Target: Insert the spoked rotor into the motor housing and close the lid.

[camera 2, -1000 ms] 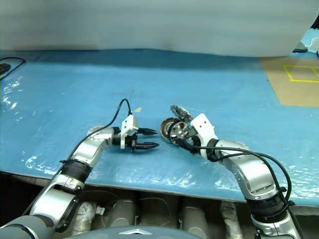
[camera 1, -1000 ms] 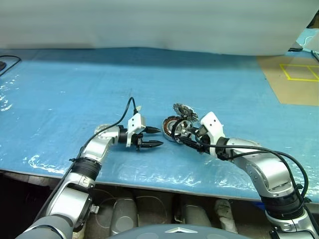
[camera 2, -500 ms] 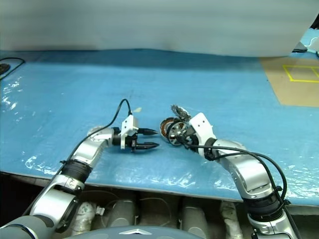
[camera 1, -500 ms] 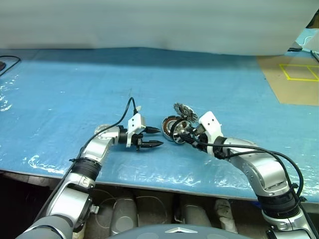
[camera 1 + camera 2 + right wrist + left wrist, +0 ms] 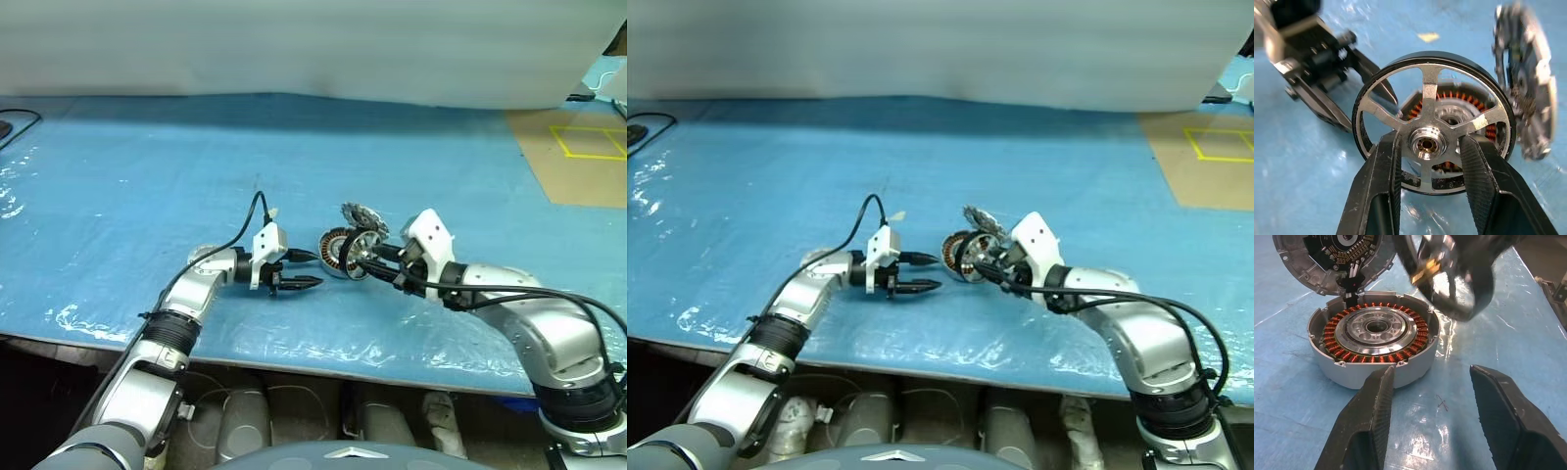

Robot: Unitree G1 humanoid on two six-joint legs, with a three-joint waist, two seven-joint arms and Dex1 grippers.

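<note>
- We hold the spoked rotor (image 5: 1432,139), a small round wheel with a black rim, silver spokes and a silver hub, in the right gripper (image 5: 1427,147); the two black fingers are clenched on either side of the hub, reaching in between the spokes.
- We carry the rotor clear of the table, tilted on edge, just beside and slightly above the motor housing (image 5: 1374,345); the two parts are not touching.
- The motor housing, a short round silver-grey metal cylinder with a ring of copper-brown windings around a silver centre boss, rests flat on the blue plastic sheet (image 5: 147,176) that covers the table.
- The lid (image 5: 1332,257), a thin round silver-grey metal disc joined to the housing rim, stands open and tilted back on the far side of the housing; its inner face shows copper-coloured contacts and short black and white leads running to the hinge point.
- Our left gripper (image 5: 299,270) sits near the housing on its left side, pointing towards it, low over the sheet; its fingers (image 5: 1366,431) are spread apart and released, grasping nothing.
- The housing lies between the two grippers.
- A black cable (image 5: 245,230) loops from the left wrist over the sheet.
- A tan board with yellow tape lines (image 5: 588,142) lies far to the right, well apart from the work.
</note>
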